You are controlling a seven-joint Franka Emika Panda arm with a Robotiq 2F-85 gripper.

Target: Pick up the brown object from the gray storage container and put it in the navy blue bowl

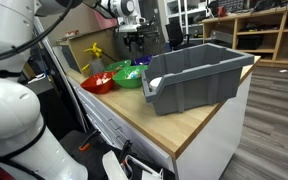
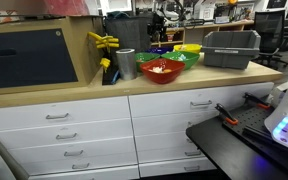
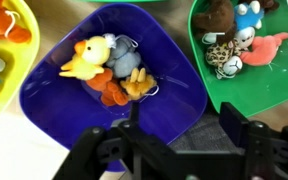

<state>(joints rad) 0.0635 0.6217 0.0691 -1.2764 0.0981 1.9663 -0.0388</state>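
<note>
In the wrist view the navy blue bowl point(image 3: 154, 45) lies right below me. It holds a yellow duck toy point(image 3: 82, 58), a gray toy point(image 3: 122, 58) and a small brown-orange toy point(image 3: 136, 84). My gripper point(image 3: 181, 125) is open and empty, with its fingers over the bowl's near rim and the gray mat. In both exterior views the gripper point(image 1: 134, 38) point(image 2: 162, 30) hangs above the group of bowls. The gray storage container point(image 1: 199, 75) point(image 2: 231, 48) stands beside them on the counter. A white object inside the container can be seen.
A green bowl point(image 3: 254, 60) point(image 1: 127, 76) with several small toys lies next to the blue one. A yellow bowl point(image 3: 4, 55) point(image 2: 188, 47) and a red bowl point(image 1: 97, 83) point(image 2: 162, 68) are close by. A metal cup point(image 2: 125, 64) and a yellow object point(image 2: 104, 42) stand at the counter's back.
</note>
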